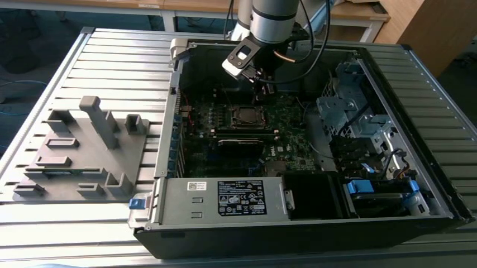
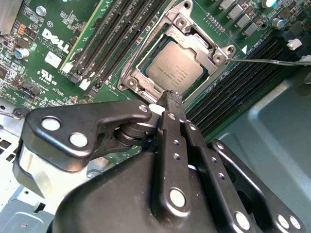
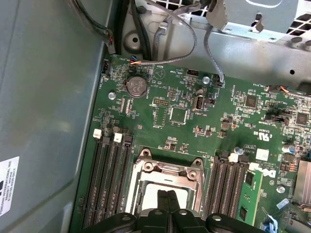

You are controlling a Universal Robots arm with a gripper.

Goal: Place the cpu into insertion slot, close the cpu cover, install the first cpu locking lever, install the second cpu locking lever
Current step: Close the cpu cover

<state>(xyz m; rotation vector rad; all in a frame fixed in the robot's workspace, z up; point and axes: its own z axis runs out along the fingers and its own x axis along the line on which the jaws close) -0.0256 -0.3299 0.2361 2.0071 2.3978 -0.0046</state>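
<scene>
In the second wrist view the cpu [image 2: 174,72], a silver-grey square, lies in the insertion slot [image 2: 130,81] on the green motherboard. The cpu cover [image 2: 197,42] lies flat over it, and the chip shows through the cover's window. A thin silver locking lever [image 2: 272,61] sticks out from one socket corner over the black memory slots. My gripper [image 2: 171,97] is shut with nothing between its fingers, its tip just over the socket's edge; whether it touches I cannot tell. The gripper [image 3: 168,195] hangs over the same socket [image 3: 164,171] in the first wrist view. In the exterior view the gripper [image 1: 258,85] hovers just behind the socket [image 1: 246,115].
The computer case's walls [image 1: 417,139] ring the board. A drive cage [image 1: 347,109] and cables stand at the exterior view's right, and a power supply [image 1: 223,198] is at the front. A grey fixture plate [image 1: 82,151] lies outside at the exterior view's left. A green memory stick [image 3: 249,191] sits beside the socket.
</scene>
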